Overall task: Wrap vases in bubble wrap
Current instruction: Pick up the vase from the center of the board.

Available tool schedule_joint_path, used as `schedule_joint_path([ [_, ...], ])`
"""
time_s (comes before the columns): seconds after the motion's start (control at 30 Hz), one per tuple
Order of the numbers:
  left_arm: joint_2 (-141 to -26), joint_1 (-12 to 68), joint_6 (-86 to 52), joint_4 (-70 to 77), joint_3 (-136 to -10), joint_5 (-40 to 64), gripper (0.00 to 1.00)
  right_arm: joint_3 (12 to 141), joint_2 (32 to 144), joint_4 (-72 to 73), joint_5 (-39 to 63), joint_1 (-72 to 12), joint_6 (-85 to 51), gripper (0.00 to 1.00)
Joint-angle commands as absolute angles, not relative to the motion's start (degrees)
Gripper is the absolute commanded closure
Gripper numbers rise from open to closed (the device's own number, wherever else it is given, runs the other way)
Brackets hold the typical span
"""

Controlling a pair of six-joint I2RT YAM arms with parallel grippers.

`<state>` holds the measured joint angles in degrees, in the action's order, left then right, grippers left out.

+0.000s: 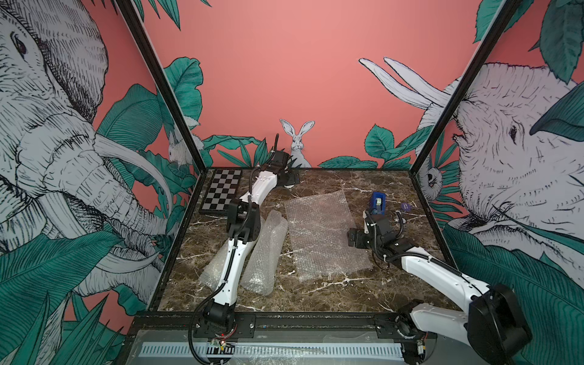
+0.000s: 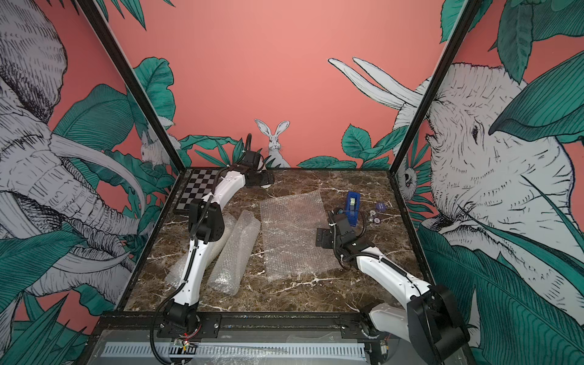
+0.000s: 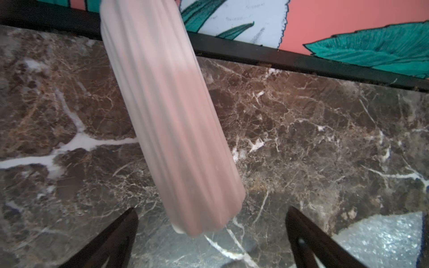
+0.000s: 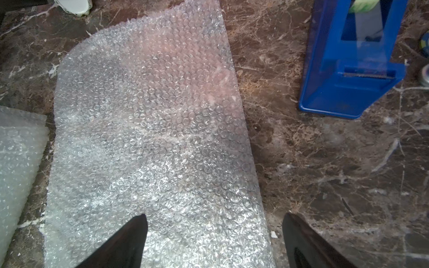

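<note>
Left wrist view shows the fluted white vase mid-frame, its end between the wide, untouching jaws of your left gripper, seemingly lined up for a grasp. Your right gripper, also spread, straddles the bubble wrap sheet at its right edge; open marble lies between it and the tape dispenser.

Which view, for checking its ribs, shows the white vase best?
Left wrist: the white vase runs down from the top edge, ribs visible though blurred. Both top views show only a white sliver beneath the left arm; right wrist catches one end.
</note>
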<state>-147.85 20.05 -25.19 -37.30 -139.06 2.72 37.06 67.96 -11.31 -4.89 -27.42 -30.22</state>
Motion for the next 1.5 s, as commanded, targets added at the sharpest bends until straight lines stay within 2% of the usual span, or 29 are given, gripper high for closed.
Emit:
schedule_joint_path([
  [0.0,-149.55,19.62,-30.0,-37.99,-142.84,-1.92,0.01,36.52,68.3,-9.17,-4.13,-27.38,-30.78,0.07],
  [0.37,-158.42,20.81,-34.87,-37.27,-151.93,-2.33,0.03,33.93,66.05,-8.45,-2.91,-27.33,-32.22,0.07],
  [0.43,-158.88,20.92,-35.43,-37.22,-151.96,-2.68,0.09,33.34,66.13,-7.87,-2.65,-27.34,-32.69,0.07],
  [0.6,-157.77,20.94,-34.69,-38.8,-150.86,-4.89,0.33,33.22,66.78,-7.56,-2.44,-27.41,-32.96,0.07],
  [0.77,-151.73,20.99,-31.72,-37.86,-143.85,-8.01,0.5,34.47,67.5,-6.81,-2.18,-27.37,-32.88,0.07],
  [0.93,-142.52,21.17,-27.38,-35.94,-136.28,-5.71,0.59,36.54,68.04,-7.19,-3.43,-27.39,-30.86,0.06],
  [1.1,-132.78,21.72,-23.16,-34.32,-128.45,-0.12,0.62,37.82,66.85,-6.85,-2.95,-26.28,-29.93,0.05],
  [1.47,-104.97,28.52,-22.32,-15.79,-90.74,7.41,0.66,35.54,65.84,10.63,9.06,-24.63,-46.83,0.08],
])
